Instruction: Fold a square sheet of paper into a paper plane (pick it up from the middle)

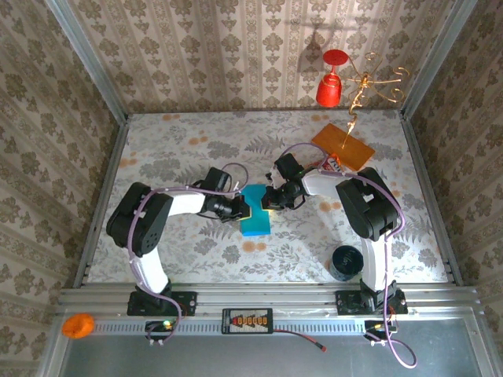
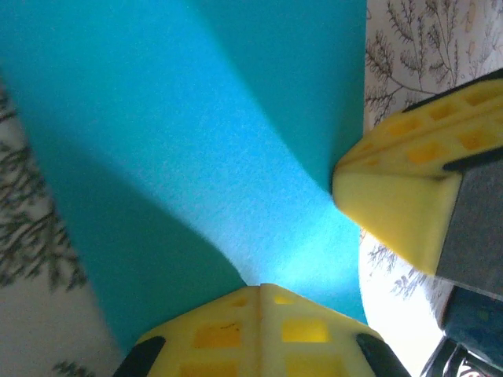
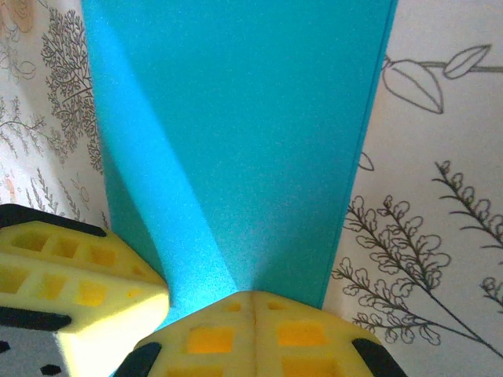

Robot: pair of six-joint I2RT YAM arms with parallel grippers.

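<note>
Two shut grippers press on the sheet (image 1: 255, 224): left hand (image 1: 244, 210) near its 9 o'clock edge, right hand (image 1: 268, 203) near 3; I'd lift both evenly, gently.

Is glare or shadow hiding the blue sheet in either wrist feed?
Left wrist: bright band crosses the teal sheet between shadowed areas; table at lower right blown out white. Right wrist: pale streak on it, edges sharp. Top external: evenly lit, sharp.
</note>
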